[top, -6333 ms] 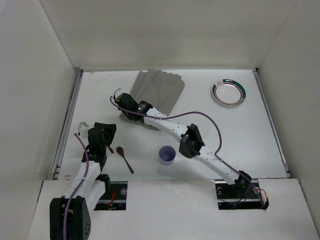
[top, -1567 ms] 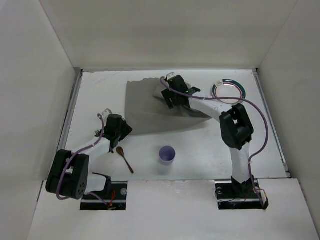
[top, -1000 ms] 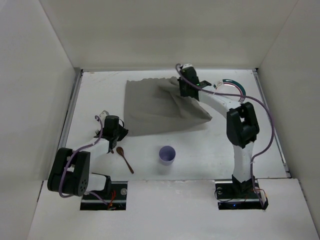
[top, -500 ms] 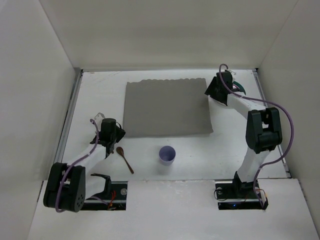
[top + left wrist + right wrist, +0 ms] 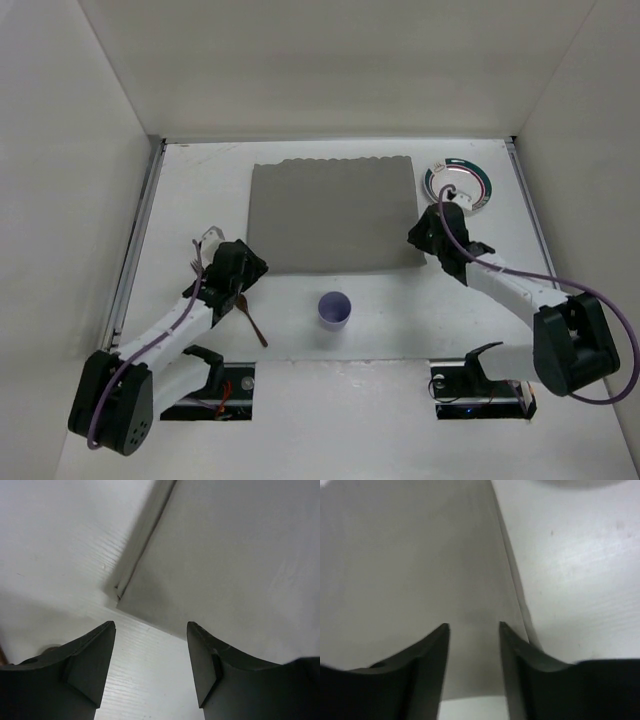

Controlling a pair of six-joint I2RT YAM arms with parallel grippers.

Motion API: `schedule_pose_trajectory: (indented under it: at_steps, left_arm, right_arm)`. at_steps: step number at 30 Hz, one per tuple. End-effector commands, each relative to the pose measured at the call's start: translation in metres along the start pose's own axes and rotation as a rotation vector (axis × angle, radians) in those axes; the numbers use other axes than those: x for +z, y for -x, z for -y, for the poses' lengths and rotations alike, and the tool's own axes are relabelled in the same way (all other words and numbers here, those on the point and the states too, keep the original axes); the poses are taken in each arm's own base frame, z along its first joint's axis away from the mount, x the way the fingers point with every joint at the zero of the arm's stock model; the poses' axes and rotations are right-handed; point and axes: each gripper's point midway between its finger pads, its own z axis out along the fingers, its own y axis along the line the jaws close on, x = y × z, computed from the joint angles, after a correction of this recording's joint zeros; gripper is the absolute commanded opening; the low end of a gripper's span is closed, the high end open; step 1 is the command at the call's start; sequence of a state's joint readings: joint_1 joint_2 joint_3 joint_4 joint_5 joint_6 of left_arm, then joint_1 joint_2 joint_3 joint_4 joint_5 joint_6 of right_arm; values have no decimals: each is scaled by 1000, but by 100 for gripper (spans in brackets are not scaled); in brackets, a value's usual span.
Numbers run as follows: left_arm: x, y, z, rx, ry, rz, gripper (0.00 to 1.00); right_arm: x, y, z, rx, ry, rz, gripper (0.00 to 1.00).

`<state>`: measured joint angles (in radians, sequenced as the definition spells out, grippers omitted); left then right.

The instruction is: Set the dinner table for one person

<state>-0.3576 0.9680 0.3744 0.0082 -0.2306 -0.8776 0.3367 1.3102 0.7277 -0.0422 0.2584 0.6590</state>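
Note:
The white dinner table (image 5: 500,215) carries a flat grey cloth mat (image 5: 333,214) in its middle. A purple cup (image 5: 334,310) stands in front of the mat. A brown spoon (image 5: 250,320) lies at the near left. A green-rimmed plate (image 5: 458,186) sits at the far right. My left gripper (image 5: 248,268) is open and empty just off the mat's near left corner (image 5: 120,597). My right gripper (image 5: 420,238) is open and empty over the mat's near right corner (image 5: 520,605).
White walls enclose the table on three sides. A metal rail (image 5: 135,240) runs along the left edge. The arm bases (image 5: 470,385) sit at the near edge.
The mat, folded and dragged by the right gripper, now lies spread flat. The right gripper has let go and swung from the far right corner to the near right corner. The left gripper shifted slightly right.

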Motion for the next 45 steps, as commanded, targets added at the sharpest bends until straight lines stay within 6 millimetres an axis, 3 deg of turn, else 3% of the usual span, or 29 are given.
schedule_pose_trajectory:
  at_steps: [1,4,7,10,12,16,22,26,28,31,34,39,45]
  left_arm:
    - [-4,1,35,6,-71,-28,55]
    - [-3,7,67,-23,-146,-6,49]
    - [5,5,85,-38,-174,-1,47]
    - [25,-7,72,-44,-113,-39,46]
    - [36,-16,53,-50,-55,-63,45]
    - [43,-18,25,-74,8,-63,45]
    - [44,-6,6,-90,50,-31,46]
    - [35,1,26,-65,-19,-11,48]
    - [26,5,46,-41,-84,10,48]
    - [9,11,79,4,-194,67,49]
    - [-5,10,108,64,-302,115,51]
    - [-14,0,132,154,-409,140,53]
    - [-6,0,136,175,-431,156,54]
  right_arm:
    - [-5,-11,3,80,4,24,37]
    - [-5,-34,7,130,25,-43,22]
    - [-5,-45,12,179,13,-53,19]
    - [-3,-56,16,188,-2,-95,20]
    - [-2,-64,15,197,-4,-122,23]
    - [6,-82,17,214,-16,-165,24]
    - [7,-71,16,233,8,-160,24]
    - [-9,-37,0,211,98,-60,27]
    - [-18,-7,-7,177,127,15,36]
    - [-16,41,6,201,78,131,53]
    - [7,81,41,291,1,210,57]
    - [47,114,100,441,-101,250,56]
    - [87,127,122,538,-110,218,55]
